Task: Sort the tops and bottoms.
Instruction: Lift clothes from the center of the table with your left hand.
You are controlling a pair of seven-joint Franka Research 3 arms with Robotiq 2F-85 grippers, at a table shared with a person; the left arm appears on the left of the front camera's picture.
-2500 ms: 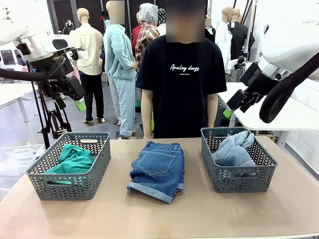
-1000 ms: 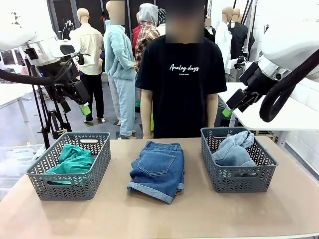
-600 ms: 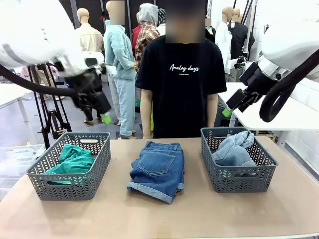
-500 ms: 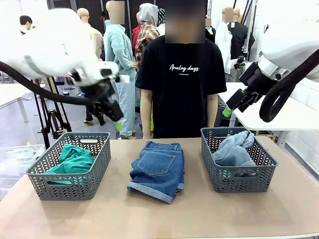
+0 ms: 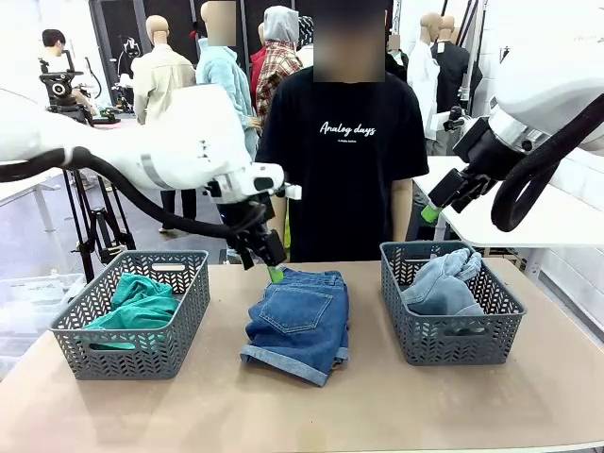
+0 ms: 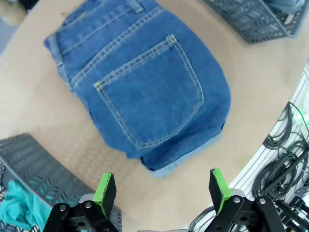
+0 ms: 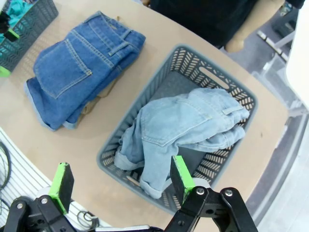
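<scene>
Front view: the left gripper [image 5: 270, 264], fingers spread, hangs over the far end of the darker shorts [image 5: 297, 321] folded mid-worktop. A person [image 5: 344, 160] stands at the far edge. The right gripper [image 5: 436, 209] hovers open, high above the right-edge basket [image 5: 453, 344] holding the pale shorts [image 5: 442, 283].

Left wrist view: the open fingers look straight down on the denim. The teal shirt [image 6: 10, 212] lies in the left-edge basket [image 6: 34, 162] alongside.

Right wrist view: a tan top [image 7: 99, 99] peeks from beneath the darker shorts.

A tan table [image 5: 377, 406] is seen with 3 things set in a row. The left grey basket [image 5: 142, 351] and the right grey basket [image 5: 453, 342] are placed well apart. Between them, touching neither, folded mid-blue denim shorts [image 5: 297, 321] are laid, with tan fabric [image 7: 102, 95] showing underneath.
</scene>
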